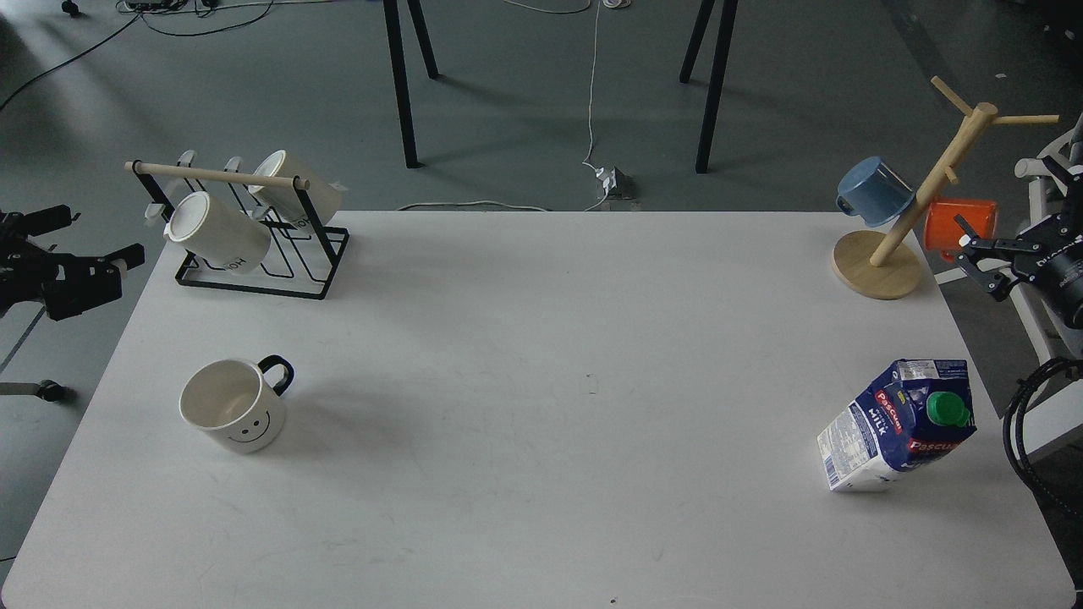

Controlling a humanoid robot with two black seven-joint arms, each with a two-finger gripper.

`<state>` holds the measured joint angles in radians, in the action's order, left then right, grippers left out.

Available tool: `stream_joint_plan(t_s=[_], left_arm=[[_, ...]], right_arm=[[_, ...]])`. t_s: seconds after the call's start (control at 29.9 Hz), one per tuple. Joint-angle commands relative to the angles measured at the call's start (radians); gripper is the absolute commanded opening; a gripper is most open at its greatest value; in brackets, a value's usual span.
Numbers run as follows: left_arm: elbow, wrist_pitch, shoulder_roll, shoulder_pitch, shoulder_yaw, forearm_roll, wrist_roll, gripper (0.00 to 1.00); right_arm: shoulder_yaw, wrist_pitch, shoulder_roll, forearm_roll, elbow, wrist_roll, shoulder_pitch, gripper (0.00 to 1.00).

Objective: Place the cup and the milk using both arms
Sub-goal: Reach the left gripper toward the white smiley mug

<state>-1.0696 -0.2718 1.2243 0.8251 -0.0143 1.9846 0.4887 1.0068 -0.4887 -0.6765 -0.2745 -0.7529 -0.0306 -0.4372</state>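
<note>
The cup (pixel 233 408), white with a black handle and a smiley face, stands upright on the white table (pixel 541 355) at the front left. The milk (pixel 898 423), a blue and white carton with a green cap, stands at the front right. My left gripper (pixel 103 237) is open and empty, off the table's left edge, behind and left of the cup. My right gripper (pixel 970 252) is open and empty, off the table's right edge beside the wooden mug tree, well behind the milk.
A black wire rack (pixel 254 254) with two cream mugs stands at the back left. A wooden mug tree (pixel 880 262) at the back right holds a blue cup (pixel 871 191) and an orange cup (pixel 954 225). Black cables (pixel 1015 431) hang at the right edge.
</note>
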Motion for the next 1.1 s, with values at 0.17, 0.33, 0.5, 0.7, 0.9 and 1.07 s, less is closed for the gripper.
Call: stream_joint_plan(t_s=[0.17, 0.33, 0.5, 0.7, 0.9, 1.07], left_arm=[[0.026, -0.024, -0.011, -0.035, 0.001, 0.003, 0.0, 1.0], [0.048, -0.033, -0.038, -0.05, 0.002, 0.011, 0.0, 1.0], [0.111, -0.043, -0.106, -0.095, 0.002, 0.016, 0.0, 1.0], [0.23, -0.044, -0.221, -0.139, 0.002, 0.014, 0.0, 1.0], [0.281, -0.041, -0.276, -0.193, 0.004, 0.011, 0.0, 1.0], [0.27, -0.03, -0.278, -0.202, 0.004, 0.01, 0.0, 0.99]], right_arm=[[0.004, 0.0, 0.006, -0.002, 0.001, 0.001, 0.0, 0.99], [0.006, 0.0, 0.006, -0.002, 0.003, 0.001, 0.002, 0.99], [0.007, 0.0, 0.006, -0.002, 0.003, 0.008, 0.002, 0.99], [0.009, 0.0, 0.0, -0.002, 0.004, 0.008, 0.017, 0.99], [0.009, 0.0, 0.0, -0.002, 0.006, 0.008, 0.018, 0.99], [0.009, 0.0, 0.0, -0.002, 0.006, 0.008, 0.018, 0.99]])
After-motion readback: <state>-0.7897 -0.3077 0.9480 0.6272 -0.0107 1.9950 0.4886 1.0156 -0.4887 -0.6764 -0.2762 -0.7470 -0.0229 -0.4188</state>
